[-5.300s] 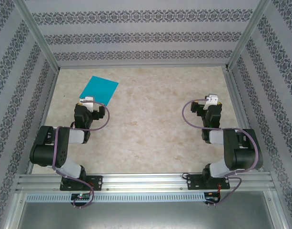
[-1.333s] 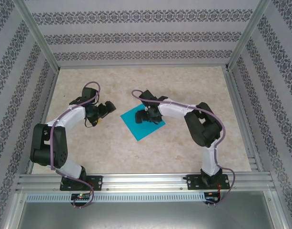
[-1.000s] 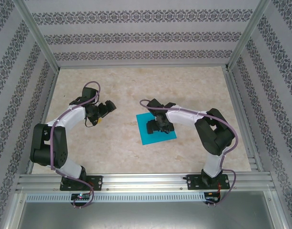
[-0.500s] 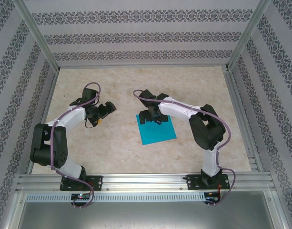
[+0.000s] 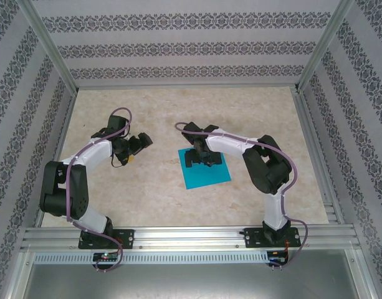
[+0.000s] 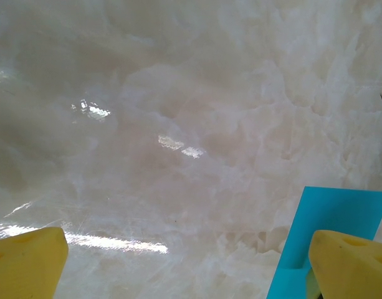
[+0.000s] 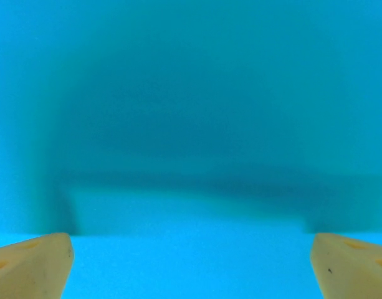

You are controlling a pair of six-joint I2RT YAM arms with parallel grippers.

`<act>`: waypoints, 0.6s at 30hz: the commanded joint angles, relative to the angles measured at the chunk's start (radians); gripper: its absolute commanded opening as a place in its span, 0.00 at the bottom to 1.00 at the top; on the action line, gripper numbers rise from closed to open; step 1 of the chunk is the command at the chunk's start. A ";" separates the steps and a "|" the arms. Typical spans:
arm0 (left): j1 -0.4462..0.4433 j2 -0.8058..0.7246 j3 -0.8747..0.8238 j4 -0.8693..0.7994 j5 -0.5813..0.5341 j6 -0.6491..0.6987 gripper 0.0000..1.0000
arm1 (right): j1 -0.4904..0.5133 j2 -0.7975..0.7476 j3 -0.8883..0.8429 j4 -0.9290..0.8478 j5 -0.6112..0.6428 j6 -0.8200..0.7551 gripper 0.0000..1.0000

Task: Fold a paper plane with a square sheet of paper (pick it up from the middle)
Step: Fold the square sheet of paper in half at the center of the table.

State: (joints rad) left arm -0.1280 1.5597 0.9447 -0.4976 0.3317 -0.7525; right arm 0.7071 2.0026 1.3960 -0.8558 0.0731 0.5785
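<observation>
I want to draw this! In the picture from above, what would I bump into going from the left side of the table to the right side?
left arm's shoulder → left gripper → square sheet of paper → right arm's elbow

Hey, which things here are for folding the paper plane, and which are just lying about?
For the job: square sheet of paper; right gripper, open above it; left gripper, open beside it.
Just there: marble tabletop; patterned walls; aluminium frame.
</observation>
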 commanded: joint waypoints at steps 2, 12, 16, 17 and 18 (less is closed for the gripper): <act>0.007 0.013 0.012 0.016 0.010 0.014 1.00 | 0.008 0.028 -0.024 0.011 -0.024 0.014 0.97; 0.007 0.015 0.017 0.010 0.016 0.009 1.00 | 0.000 0.080 -0.067 0.045 -0.033 0.026 0.91; 0.008 0.012 0.017 0.007 0.015 0.010 1.00 | -0.002 0.078 -0.083 0.054 -0.036 0.027 0.89; 0.007 0.010 0.015 0.008 0.014 0.008 1.00 | -0.002 0.075 -0.085 0.058 -0.038 0.027 0.89; 0.007 0.011 0.012 0.008 0.014 0.007 1.00 | -0.003 0.070 -0.084 0.060 -0.041 0.026 0.88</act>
State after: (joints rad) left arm -0.1272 1.5627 0.9451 -0.4976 0.3351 -0.7528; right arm 0.7067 2.0113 1.3682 -0.8173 0.0525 0.5861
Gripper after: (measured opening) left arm 0.999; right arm 0.883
